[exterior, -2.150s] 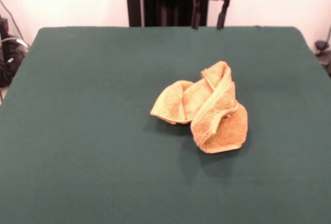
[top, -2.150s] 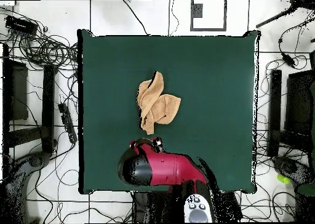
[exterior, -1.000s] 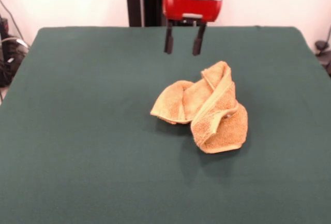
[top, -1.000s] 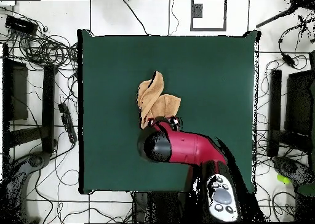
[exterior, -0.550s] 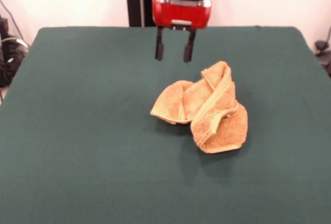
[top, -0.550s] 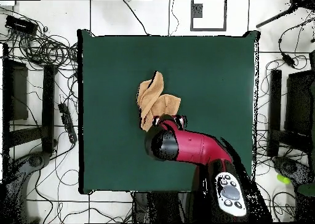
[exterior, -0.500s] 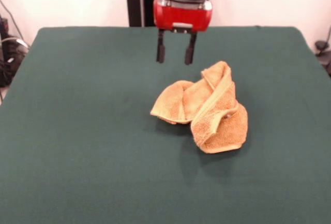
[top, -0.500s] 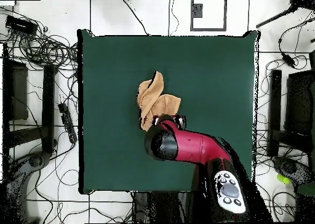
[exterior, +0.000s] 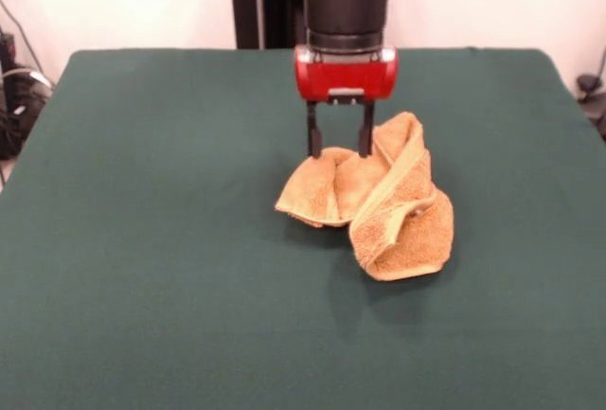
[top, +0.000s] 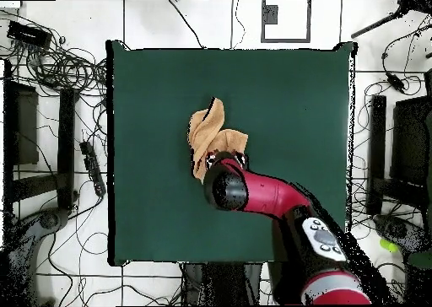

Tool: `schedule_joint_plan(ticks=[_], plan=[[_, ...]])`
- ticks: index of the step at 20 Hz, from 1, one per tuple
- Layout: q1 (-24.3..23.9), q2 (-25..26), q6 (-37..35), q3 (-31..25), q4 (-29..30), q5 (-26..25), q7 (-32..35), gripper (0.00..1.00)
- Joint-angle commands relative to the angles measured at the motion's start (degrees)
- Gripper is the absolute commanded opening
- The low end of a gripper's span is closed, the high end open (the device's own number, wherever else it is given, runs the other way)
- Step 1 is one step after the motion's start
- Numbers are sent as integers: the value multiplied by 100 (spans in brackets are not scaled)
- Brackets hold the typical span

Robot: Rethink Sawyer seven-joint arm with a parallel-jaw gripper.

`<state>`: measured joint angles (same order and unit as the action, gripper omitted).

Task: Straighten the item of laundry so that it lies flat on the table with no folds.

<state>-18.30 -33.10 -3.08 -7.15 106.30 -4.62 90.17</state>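
Towel (exterior: pixel 374 200) crumpled on green surface (exterior: pixel 142 240); gripper (exterior: pixel 339 153) directly above its far fold, fingers (exterior: pixel 312 142) spread.

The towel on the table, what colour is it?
Orange-tan towel, clearest in the front view.

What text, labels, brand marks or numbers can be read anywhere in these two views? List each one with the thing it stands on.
None can be read.
The towel shows no tag or print.
The table is plain green felt with no marks.
The gripper, open above the towel's far edge, has a small pale patch on its red housing, too small to read.
The arm's grey button panel in the overhead view carries no legible signs.
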Motion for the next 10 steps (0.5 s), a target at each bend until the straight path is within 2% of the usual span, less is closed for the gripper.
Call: schedule_joint_plan(ticks=[1, 3, 10], plan=[[-559, 555, 448, -1559, 514, 227, 1413, 100], [-853, 684, 416, -1892, 579, 171, 1335, 100], [-1377, 893, 352, -2521, 803, 232, 1383, 100]])
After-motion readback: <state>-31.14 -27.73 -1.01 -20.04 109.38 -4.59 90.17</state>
